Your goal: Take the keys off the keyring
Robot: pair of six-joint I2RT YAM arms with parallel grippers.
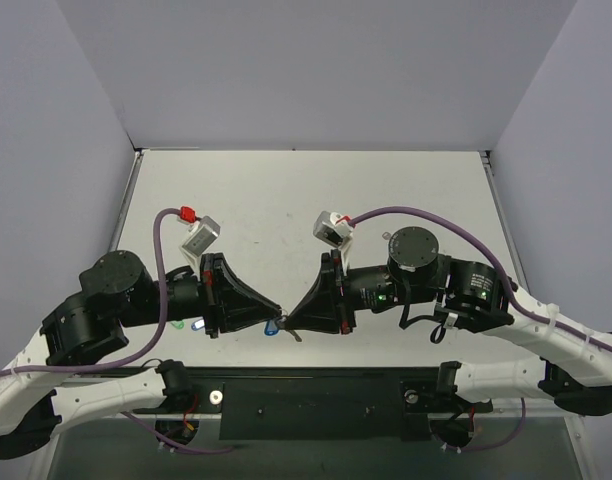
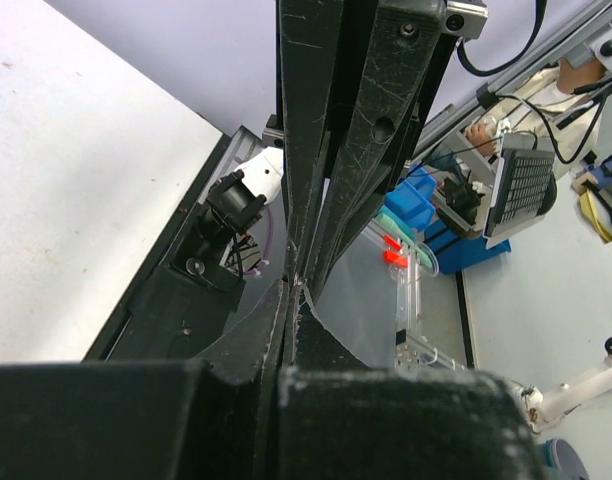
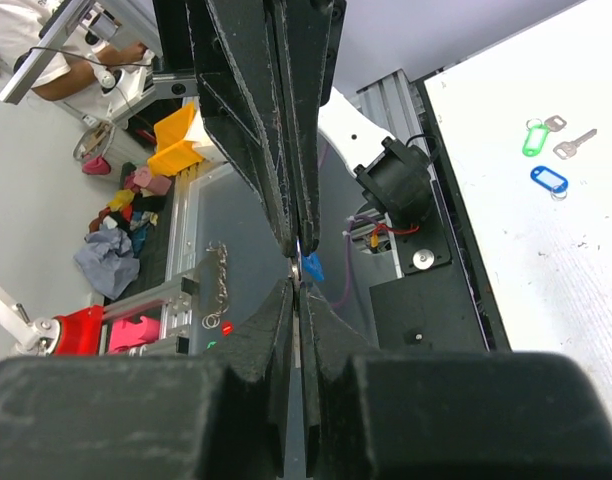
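Observation:
My left gripper [image 1: 278,318] and right gripper [image 1: 289,322] meet tip to tip high above the table's near edge, both shut. A bright blue key [image 1: 272,326] hangs just under the left tips. In the right wrist view the blue key [image 3: 312,266] sits beside the left gripper's fingertips [image 3: 308,225], and a thin sliver of silver metal, the keyring [image 3: 300,246], runs into my right gripper [image 3: 299,285]. In the left wrist view my left gripper [image 2: 294,288] is shut, with a sliver of metal at its tip; the key is hidden there.
A green-capped key [image 1: 176,325] and a blue-capped one [image 1: 198,325] lie on the table by the left arm. They show in the right wrist view as a green tag [image 3: 532,138], a bare silver key [image 3: 574,145] and a blue tag [image 3: 549,180]. The black base rail [image 1: 316,395] runs below the grippers.

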